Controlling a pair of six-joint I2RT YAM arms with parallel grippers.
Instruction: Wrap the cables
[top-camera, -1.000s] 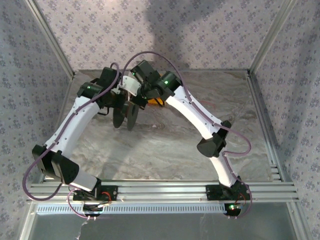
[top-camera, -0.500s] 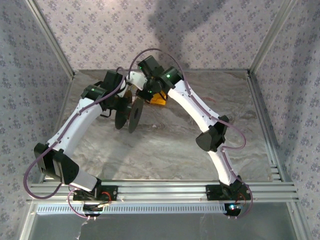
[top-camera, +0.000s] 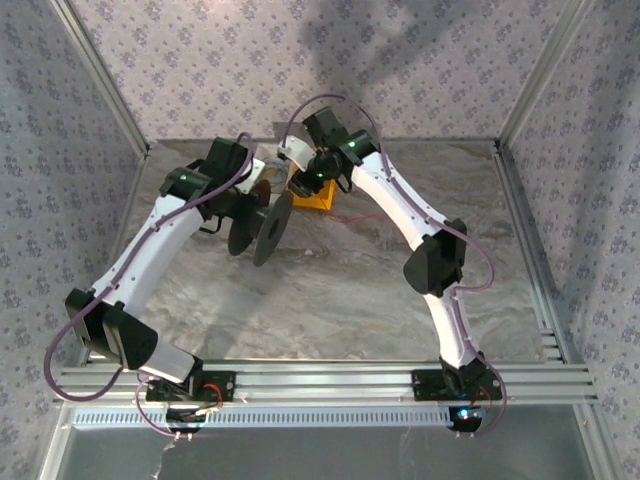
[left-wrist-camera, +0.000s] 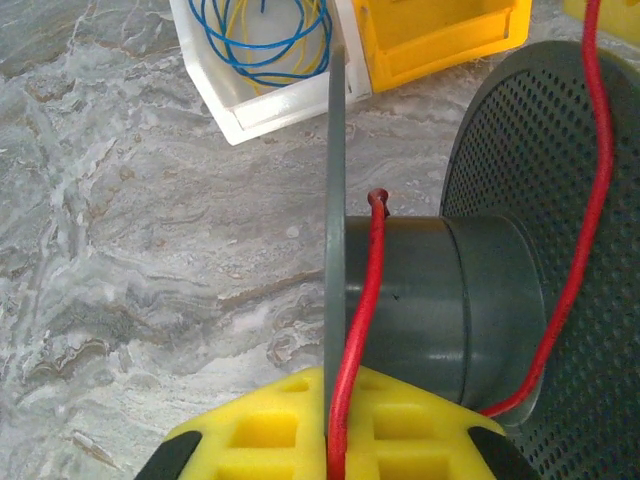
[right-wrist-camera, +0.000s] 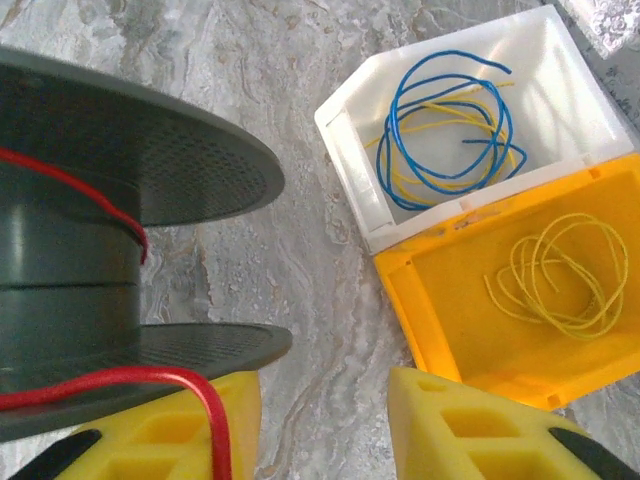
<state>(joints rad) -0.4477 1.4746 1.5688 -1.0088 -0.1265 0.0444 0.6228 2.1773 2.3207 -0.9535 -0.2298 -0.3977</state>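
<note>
The dark grey spool (left-wrist-camera: 440, 300) hangs above the table, its axis level. My left gripper (left-wrist-camera: 335, 440) is shut on its thin flange (left-wrist-camera: 335, 200), with the red cable (left-wrist-camera: 365, 290) pinched alongside. The cable's end pokes up at the core, and a second strand runs over the perforated flange (left-wrist-camera: 560, 200). In the top view the left gripper (top-camera: 245, 205) holds the spool (top-camera: 272, 228). My right gripper (right-wrist-camera: 320, 430) is open beside the spool (right-wrist-camera: 100, 170). The red cable (right-wrist-camera: 215, 430) drapes over its left finger (right-wrist-camera: 170, 435). The right gripper (top-camera: 293, 160) sits just behind the spool.
A white bin (right-wrist-camera: 345, 150) holds blue and yellow wires. Beside it a yellow bin (right-wrist-camera: 430, 300) holds yellow wires. Both stand at the back of the marble table (top-camera: 350, 290), the yellow bin (top-camera: 318, 197) close to the spool. Metal frame rails border the table.
The right arm has swung right and toward the back, its gripper drawing away from the spool. The left arm and spool have stayed almost still.
</note>
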